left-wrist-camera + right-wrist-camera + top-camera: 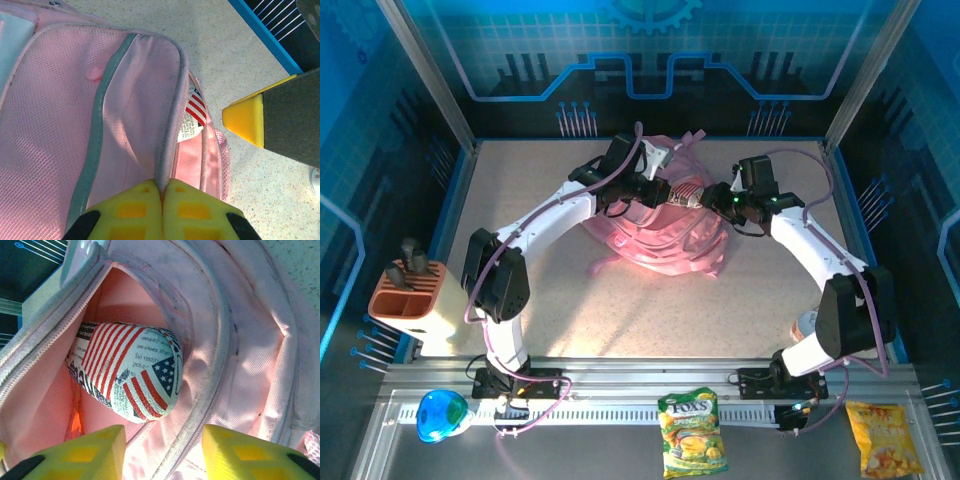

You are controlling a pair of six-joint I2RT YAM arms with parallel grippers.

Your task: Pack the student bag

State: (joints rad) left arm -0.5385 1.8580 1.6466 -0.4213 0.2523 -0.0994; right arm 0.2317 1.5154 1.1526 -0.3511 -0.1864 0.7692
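Note:
The pink student bag (655, 235) lies at the table's middle back, between both arms. My left gripper (163, 187) is shut on the grey-edged rim of the bag (50, 125), holding the flap up. A pouch (132, 372) printed with stars, stripes and text sits inside the open compartment of the bag (240, 340). Its corner peeks out (195, 112) beside the rim. My right gripper (162, 450) stands open just in front of the pouch, over the zipper edge, with nothing between its pads. One of its yellow fingertips (245, 120) shows in the left wrist view.
A white holder with an orange top (410, 295) stands at the left edge. On the front shelf lie a blue object (440, 415), a green-yellow snack bag (692, 432) and a yellow snack bag (883, 437). Blue walls ring the table.

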